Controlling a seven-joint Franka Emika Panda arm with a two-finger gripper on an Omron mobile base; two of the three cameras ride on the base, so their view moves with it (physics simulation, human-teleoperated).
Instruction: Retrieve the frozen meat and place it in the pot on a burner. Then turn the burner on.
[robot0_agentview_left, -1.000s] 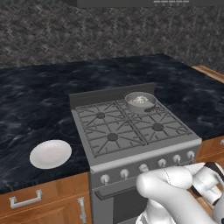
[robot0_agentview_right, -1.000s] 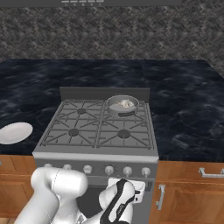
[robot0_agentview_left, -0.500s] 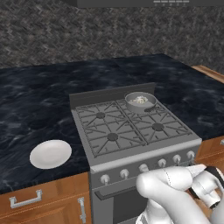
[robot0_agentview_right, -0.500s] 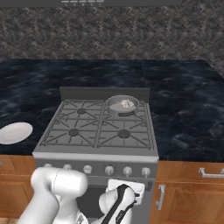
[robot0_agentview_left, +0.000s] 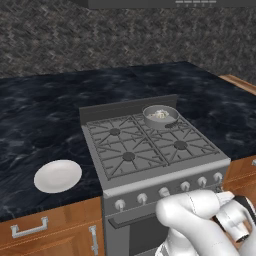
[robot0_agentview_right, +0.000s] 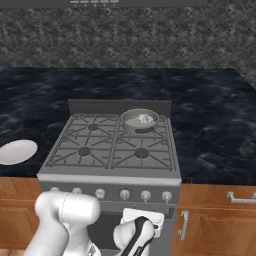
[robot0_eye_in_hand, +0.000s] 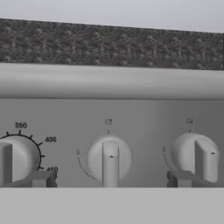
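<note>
While the gripper (robot0_eye_in_hand: 109, 179) stands wide open and holds nothing, its tips flank the middle knob (robot0_eye_in_hand: 109, 159) on the stove front. Left to right, the dial (robot0_eye_in_hand: 15, 159) reads 350, 400 and partly 450; the labels above the other knobs are illegible. The meat (robot0_agentview_left: 159, 114) lies in the pot (robot0_agentview_left: 161, 117) on the back right burner (robot0_agentview_right: 140, 131).

The white Franka arm with dark joints (robot0_agentview_left: 200, 220) folds low across the bottom right of the left base view, wrist bent at the lower right edge. In the hand view, the two-finger gripper (robot0_eye_in_hand: 109, 178) sits bottom centre, its dark fingertips (robot0_eye_in_hand: 43, 178) spread wide apart, holding nothing.
</note>
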